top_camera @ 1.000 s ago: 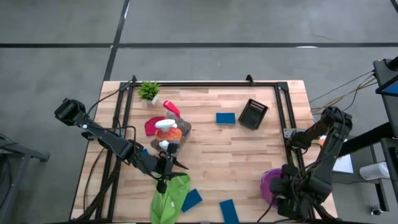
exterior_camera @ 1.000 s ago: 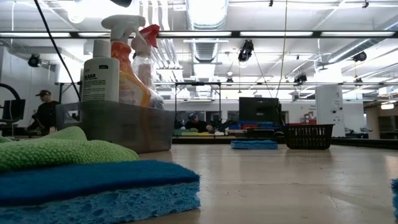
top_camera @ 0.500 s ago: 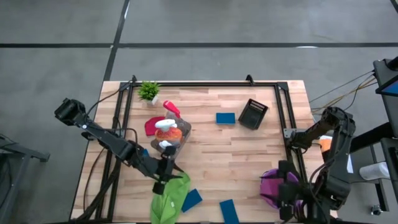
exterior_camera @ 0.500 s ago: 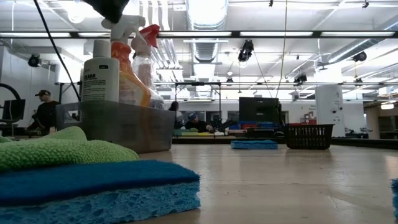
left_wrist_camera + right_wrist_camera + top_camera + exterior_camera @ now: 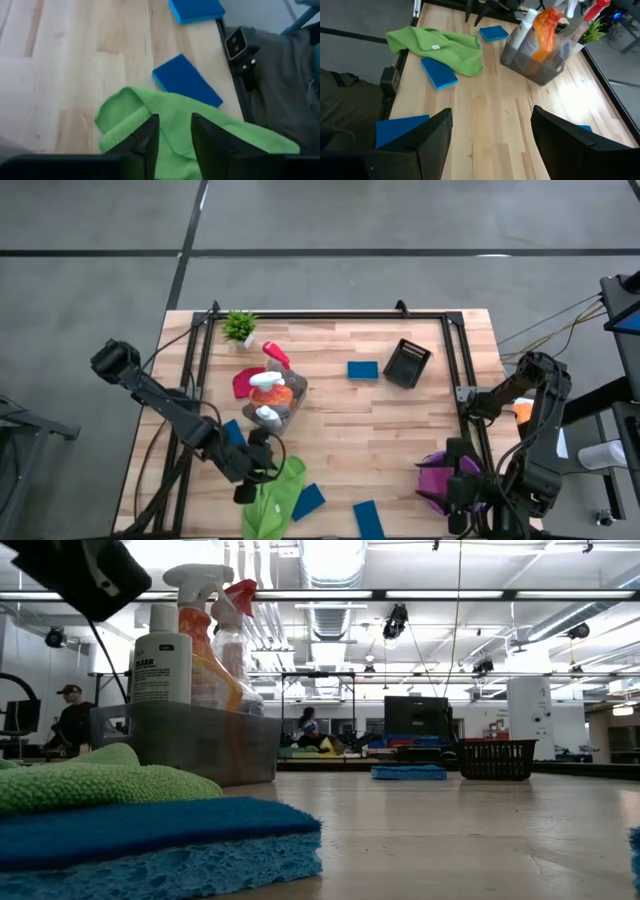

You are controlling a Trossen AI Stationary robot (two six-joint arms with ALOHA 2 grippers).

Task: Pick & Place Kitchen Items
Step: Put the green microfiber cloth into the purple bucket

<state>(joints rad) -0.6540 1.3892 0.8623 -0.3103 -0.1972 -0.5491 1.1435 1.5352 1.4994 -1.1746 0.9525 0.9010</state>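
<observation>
Since a second ago the left gripper [image 5: 250, 480] has drawn back from the grey caddy [image 5: 283, 408] of bottles to hover over the green cloth [image 5: 272, 498] near the caddy, jaws narrowly parted and empty, seemingly lining up a pinch. Right of the caddy, the right gripper [image 5: 465, 505] waits above the purple bowl [image 5: 433, 477], jaws wide, holding nothing.

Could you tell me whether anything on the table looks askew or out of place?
The green cloth lies crumpled and hangs over the table's near edge, partly covering a sponge. The black basket sits skewed to the table's planks. The bottles stand upright in their grey bin; nothing looks spilled or damaged.
</observation>
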